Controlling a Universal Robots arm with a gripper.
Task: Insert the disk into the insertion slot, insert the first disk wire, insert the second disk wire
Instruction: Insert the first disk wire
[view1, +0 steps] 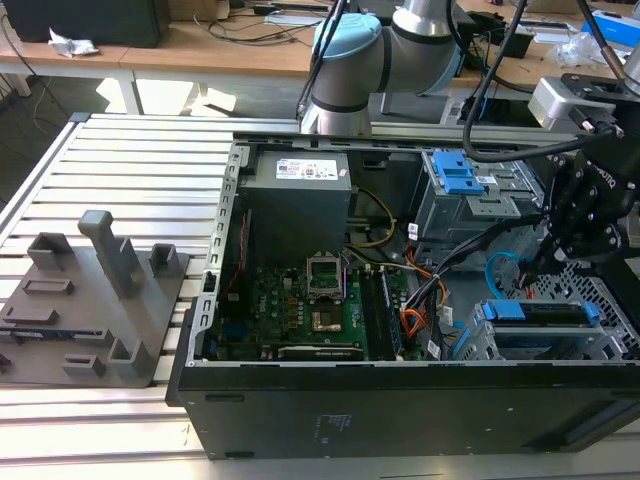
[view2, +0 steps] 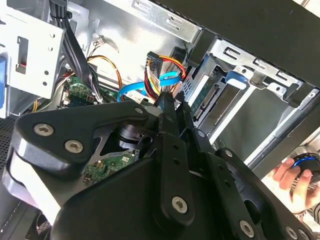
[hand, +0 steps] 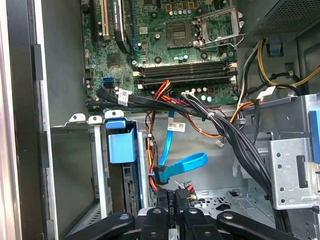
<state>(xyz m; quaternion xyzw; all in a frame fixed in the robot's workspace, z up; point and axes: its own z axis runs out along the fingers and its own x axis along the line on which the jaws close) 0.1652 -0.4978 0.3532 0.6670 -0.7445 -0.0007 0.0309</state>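
Observation:
The disk (view1: 535, 312), grey in a bright blue carrier, lies inside the insertion slot (view1: 600, 345), the silver cage at the exterior view's right. Its blue carrier handle (hand: 121, 145) and rear connector edge (view2: 207, 100) show in the wrist views. My gripper (view1: 540, 262) hangs just behind the disk, inside the case. Its fingers (view2: 170, 125) stand close together at the black plug of the flat blue disk wire (hand: 182, 165). A second plug with red, yellow and orange wires (view2: 156, 65) hangs loose beside the fingertips (hand: 162, 202).
A grey cage with a blue latch (view1: 455, 175) stands behind the gripper. Thick black cable bundles (hand: 230, 135) cross the motherboard (hand: 170, 45). A person's hand (view2: 287, 175) rests outside the case. A grey fixture (view1: 95, 300) sits at the exterior view's left.

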